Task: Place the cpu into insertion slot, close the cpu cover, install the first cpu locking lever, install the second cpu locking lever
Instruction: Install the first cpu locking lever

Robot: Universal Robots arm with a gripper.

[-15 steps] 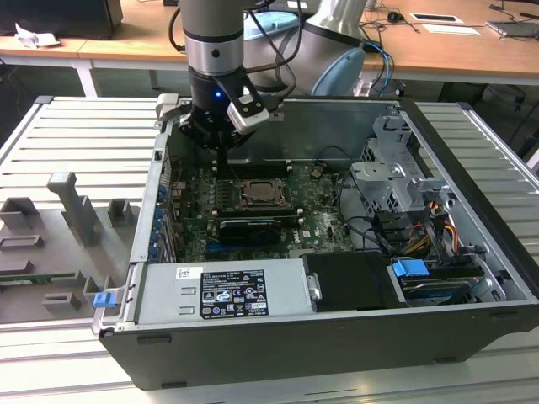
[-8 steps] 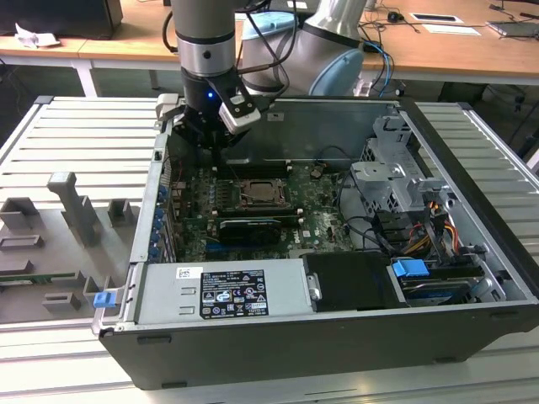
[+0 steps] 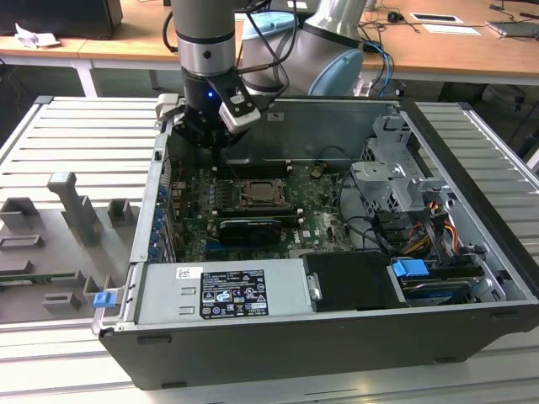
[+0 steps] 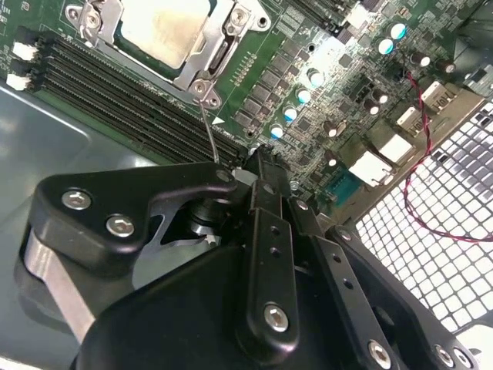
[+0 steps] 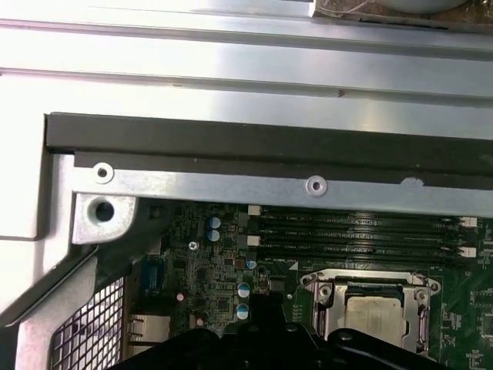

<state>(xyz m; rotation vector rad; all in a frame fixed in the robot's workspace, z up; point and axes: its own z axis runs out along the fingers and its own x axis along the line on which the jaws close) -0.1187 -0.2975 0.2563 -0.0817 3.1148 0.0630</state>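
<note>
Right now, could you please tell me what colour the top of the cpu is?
Pale silver-grey; the cpu shows best in the second wrist view.

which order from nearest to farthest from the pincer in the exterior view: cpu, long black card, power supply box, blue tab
From the pincer:
1. cpu, just toward the camera from it.
2. long black card, one step nearer the camera.
3. power supply box, along the case's near wall.
4. blue tab, far on the exterior view's right.
</note>
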